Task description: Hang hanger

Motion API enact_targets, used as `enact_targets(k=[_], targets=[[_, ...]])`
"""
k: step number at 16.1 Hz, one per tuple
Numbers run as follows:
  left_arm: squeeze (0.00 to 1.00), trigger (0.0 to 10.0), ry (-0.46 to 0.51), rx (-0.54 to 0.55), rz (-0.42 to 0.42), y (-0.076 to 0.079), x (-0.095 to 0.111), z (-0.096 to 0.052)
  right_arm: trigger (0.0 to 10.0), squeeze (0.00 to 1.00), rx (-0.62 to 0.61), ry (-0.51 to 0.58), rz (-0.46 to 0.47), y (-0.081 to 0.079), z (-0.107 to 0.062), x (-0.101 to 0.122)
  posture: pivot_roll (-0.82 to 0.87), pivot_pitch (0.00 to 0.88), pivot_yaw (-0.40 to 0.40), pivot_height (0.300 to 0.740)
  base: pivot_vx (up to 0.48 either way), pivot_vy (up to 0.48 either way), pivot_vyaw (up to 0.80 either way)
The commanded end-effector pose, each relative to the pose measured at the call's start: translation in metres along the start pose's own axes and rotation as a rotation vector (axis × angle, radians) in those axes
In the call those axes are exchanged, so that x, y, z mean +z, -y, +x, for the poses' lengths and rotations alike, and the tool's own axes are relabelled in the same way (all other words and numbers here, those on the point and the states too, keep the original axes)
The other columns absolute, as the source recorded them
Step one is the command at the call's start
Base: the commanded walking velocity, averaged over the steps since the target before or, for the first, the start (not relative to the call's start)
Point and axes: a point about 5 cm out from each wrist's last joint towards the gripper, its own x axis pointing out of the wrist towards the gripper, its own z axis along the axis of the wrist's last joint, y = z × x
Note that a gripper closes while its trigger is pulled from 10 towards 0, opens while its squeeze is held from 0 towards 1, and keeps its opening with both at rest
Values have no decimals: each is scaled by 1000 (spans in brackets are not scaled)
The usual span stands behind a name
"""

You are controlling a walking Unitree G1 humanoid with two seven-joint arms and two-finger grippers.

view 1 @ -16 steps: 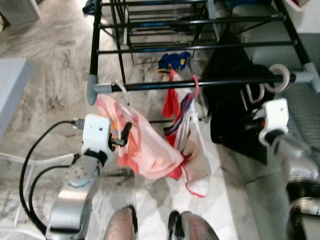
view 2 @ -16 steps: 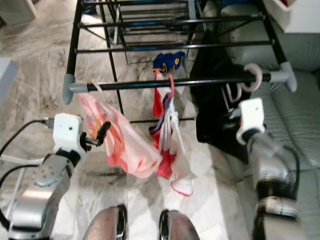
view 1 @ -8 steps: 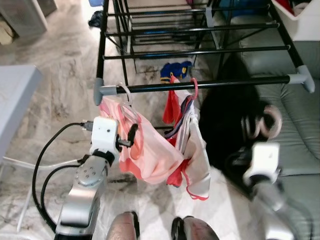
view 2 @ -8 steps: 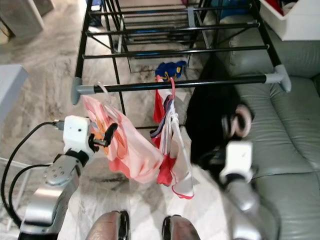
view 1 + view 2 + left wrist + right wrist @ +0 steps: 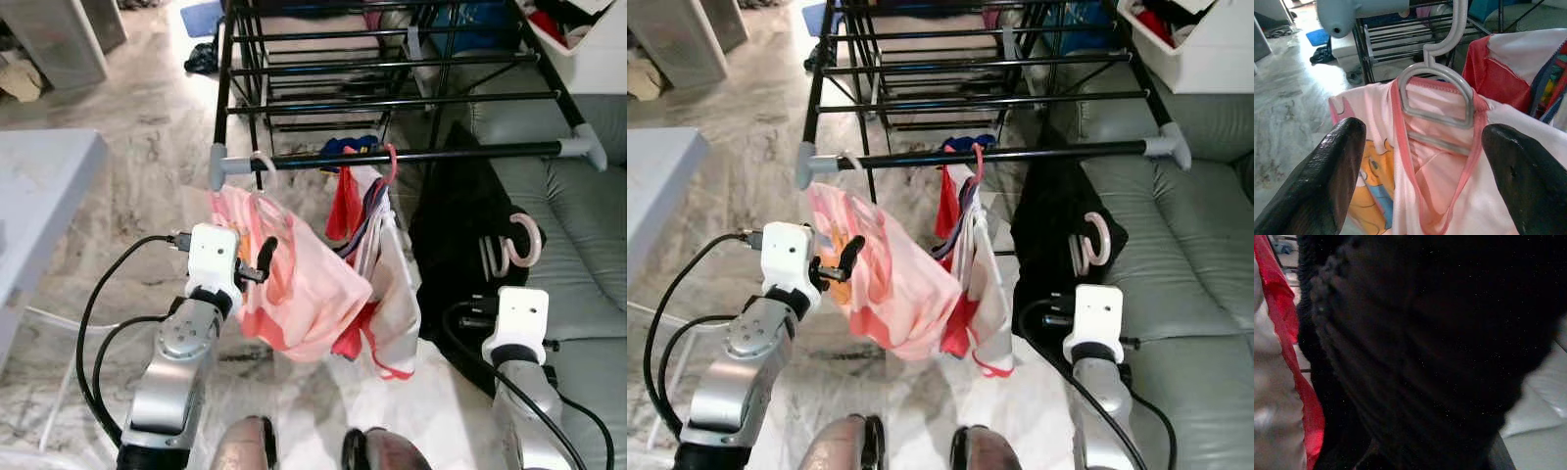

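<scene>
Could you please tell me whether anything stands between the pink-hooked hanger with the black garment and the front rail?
Nothing visible blocks it. The pink hanger hook hangs below the front rail, with open rail above it, to the right of the red hanger.

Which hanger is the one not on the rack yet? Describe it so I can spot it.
Start at the black drying rack beside the grey sofa. Below the rail's right part hangs a black garment, above the right end effector. Its hanger has a pale pink hook curling free in the air, whereas the other hangers' hooks sit over the rail.
</scene>
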Motion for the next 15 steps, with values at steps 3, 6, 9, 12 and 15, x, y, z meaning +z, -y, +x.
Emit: enact_targets(k=[3,6,9,12,15], targets=[[0,10000,-4,15,12,-2,-3,0,10000,0,-35,92,42,-2,3,24,-14,30,7,740,-430,0,0],[0,10000,-4,10,12,-1,-3,1,10000,0,-85,71,124,3,3,24,-19,31,10,740,-430,0,0],[0,10000,-3,4,13,0,-3,2,10000,0,-62,40,118,3,1,21,-20,35,10,740,-430,0,0],[0,10000,-3,5,17,-1,-3,2,10000,0,-80,24,137,4,1,20,-15,38,12,740,-431,0,0],[0,10000,-1,7,18,-1,-3,2,10000,0,-86,23,144,6,1,21,-14,37,11,740,-424,0,0]])
